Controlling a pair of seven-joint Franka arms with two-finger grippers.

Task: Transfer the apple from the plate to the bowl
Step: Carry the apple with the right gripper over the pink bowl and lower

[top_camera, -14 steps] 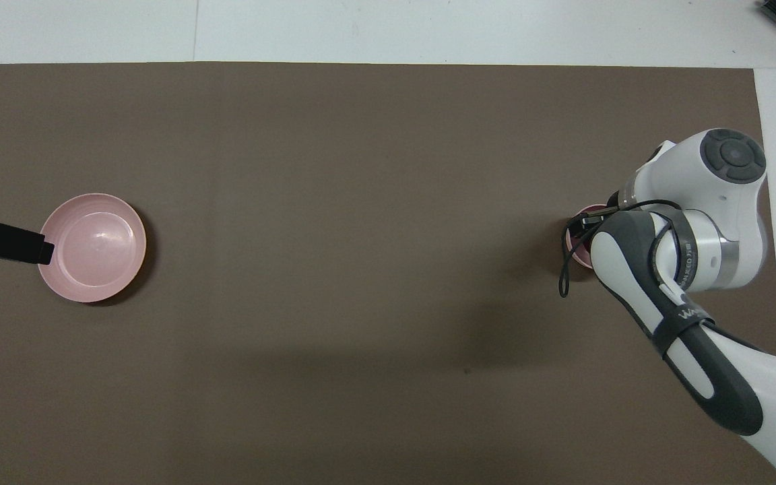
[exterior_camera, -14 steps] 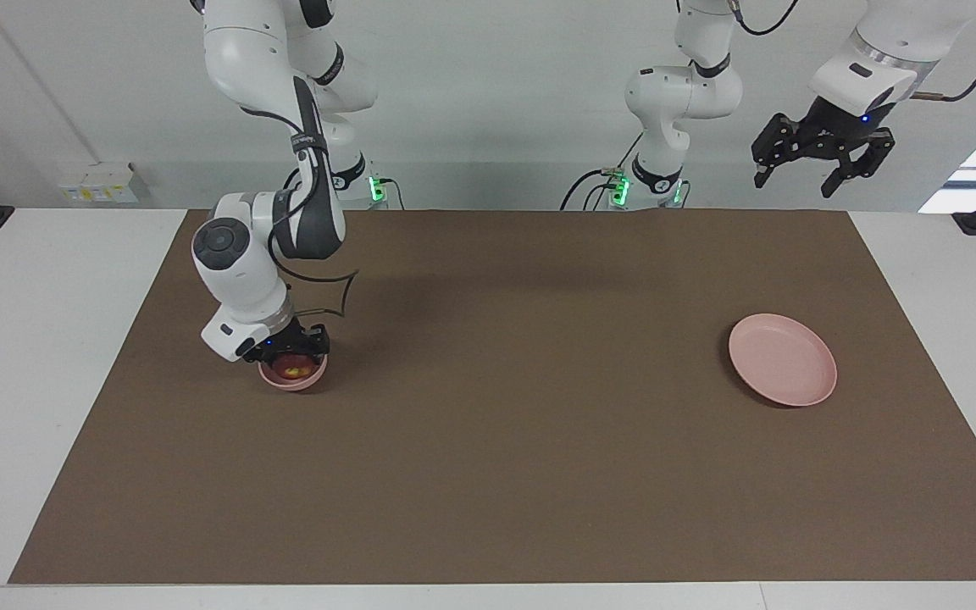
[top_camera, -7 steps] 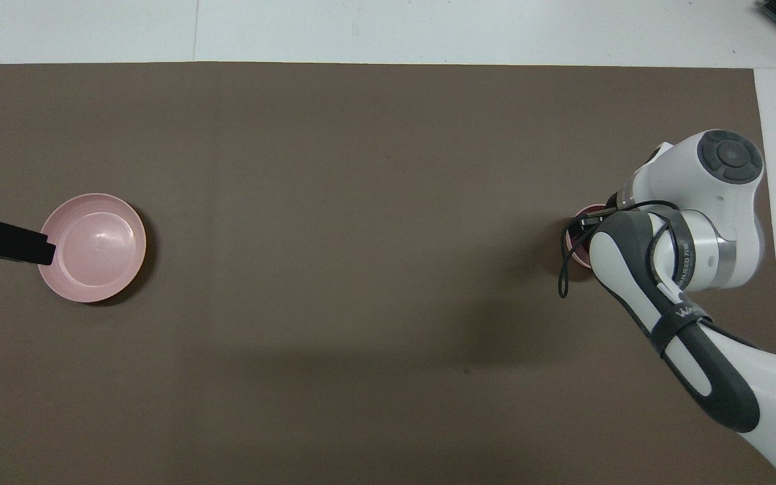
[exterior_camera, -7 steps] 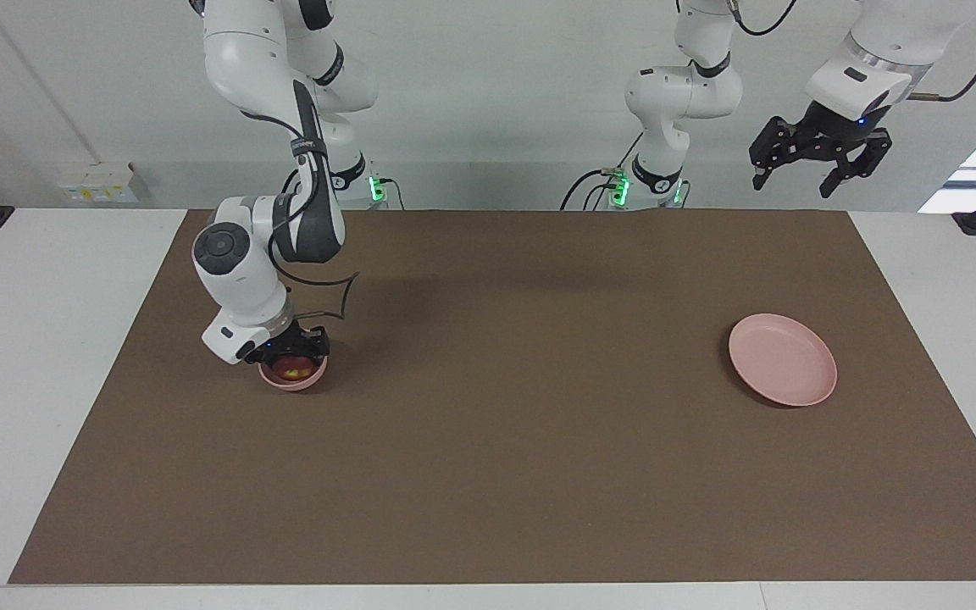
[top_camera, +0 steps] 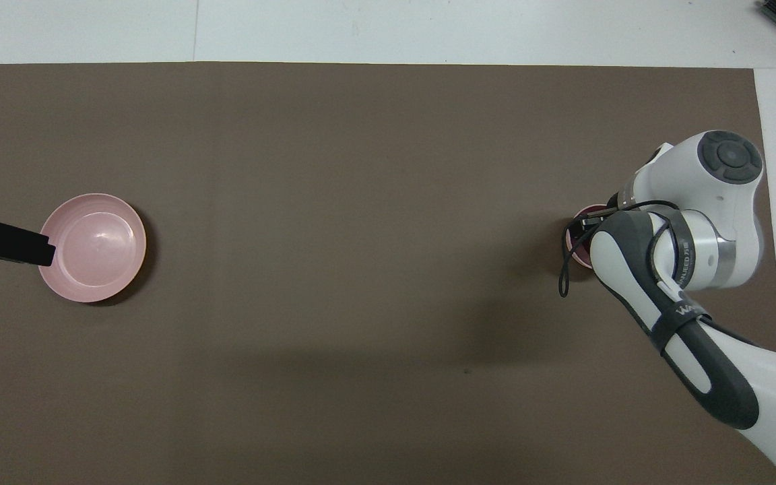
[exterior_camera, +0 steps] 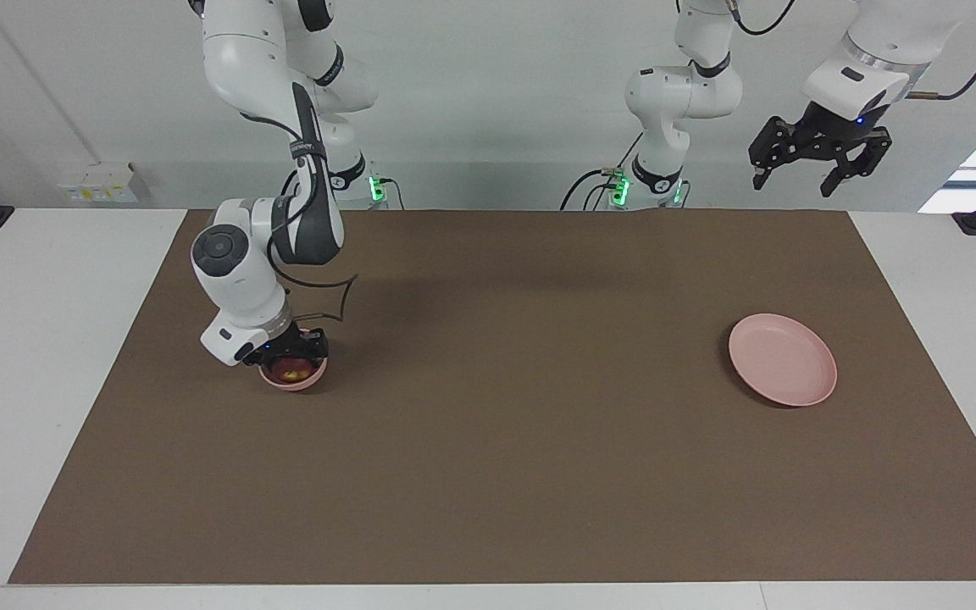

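One right pincer (exterior_camera: 289,354) is down inside the bowl (exterior_camera: 308,383), its fingers closed on the apple (exterior_camera: 290,368). The apple is small, round and dark red with a yellowish patch, and it sits in the bowl. The bowl is small, deep and pale pink, toward the right arm's end of the table, set in from the edge of the brown mat (exterior_camera: 496,424).

Counted: one apple, one bowl, one plate (exterior_camera: 782,360), two arms. The plate is flat, pale pink and bare, well apart from the bowl, toward the left arm's end. The left pincer (exterior_camera: 793,185) waits high over that end, fingers spread. Between bowl and plate the mat lies open, with white table (exterior_camera: 30,381) around it.
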